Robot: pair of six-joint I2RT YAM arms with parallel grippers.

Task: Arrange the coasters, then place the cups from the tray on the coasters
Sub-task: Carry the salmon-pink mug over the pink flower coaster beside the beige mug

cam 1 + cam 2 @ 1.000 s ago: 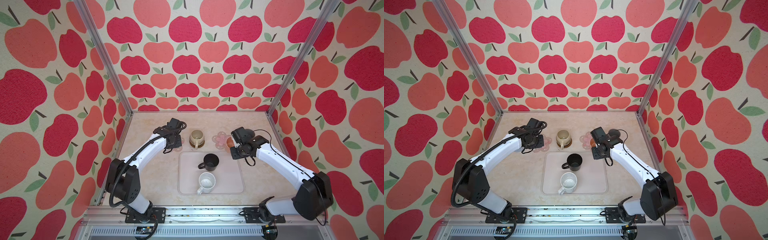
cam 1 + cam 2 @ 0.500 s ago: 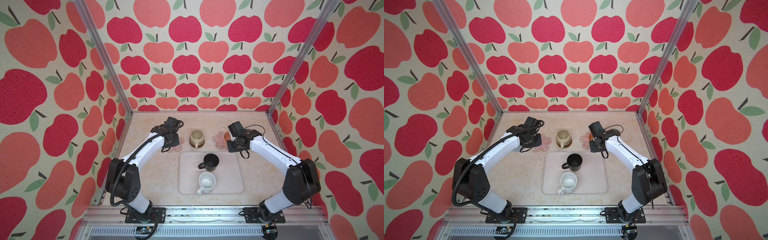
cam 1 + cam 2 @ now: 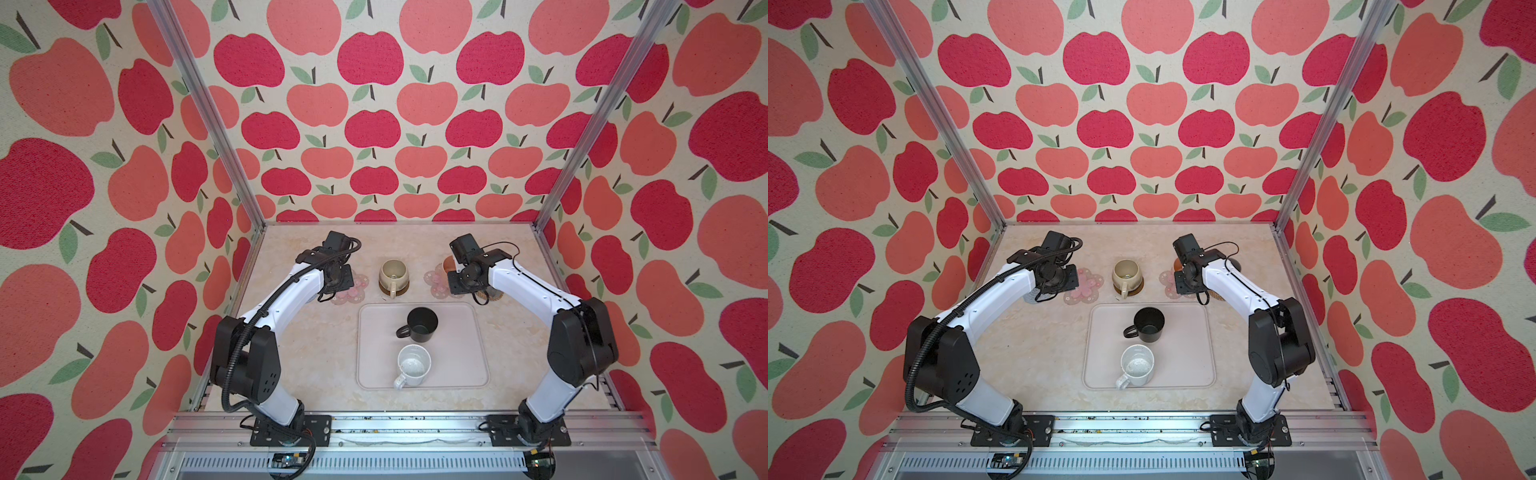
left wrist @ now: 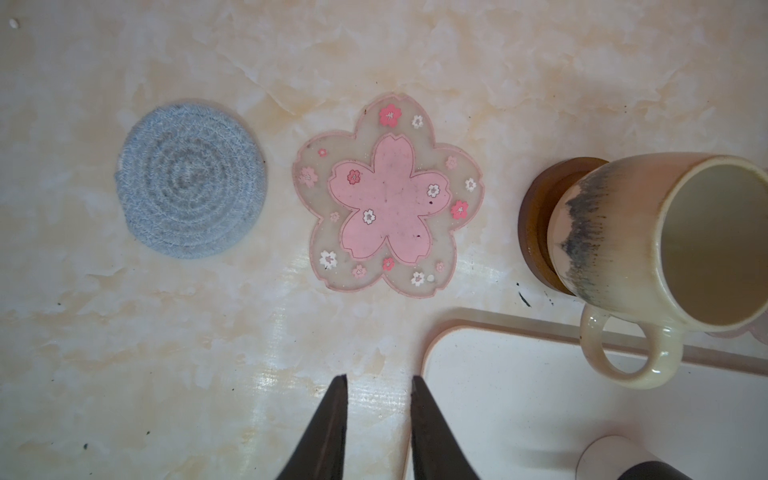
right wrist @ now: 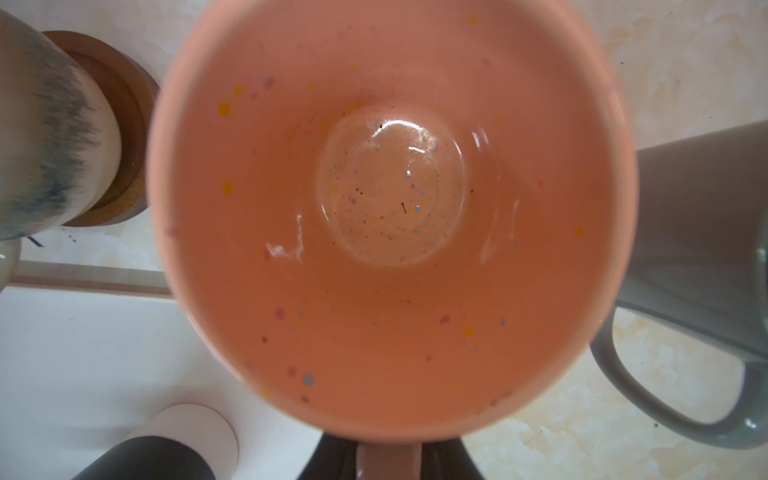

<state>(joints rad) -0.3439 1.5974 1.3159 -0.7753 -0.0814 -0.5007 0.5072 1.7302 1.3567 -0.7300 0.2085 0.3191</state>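
Over the right pink coaster (image 3: pixel 434 282), the right gripper (image 5: pixel 388 461) pinches the peach mug (image 5: pixel 390 208) by its handle so it lands upright; the left gripper (image 4: pixel 378 384) hangs narrow, empty.

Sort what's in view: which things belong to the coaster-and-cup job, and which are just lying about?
Job: tray; black mug; white mug; cream mug; peach mug; grey mug; grey coaster; left pink coaster; right pink coaster; brown coaster; tan coaster.

Not the job: table; apple-print walls. No stray items seen.
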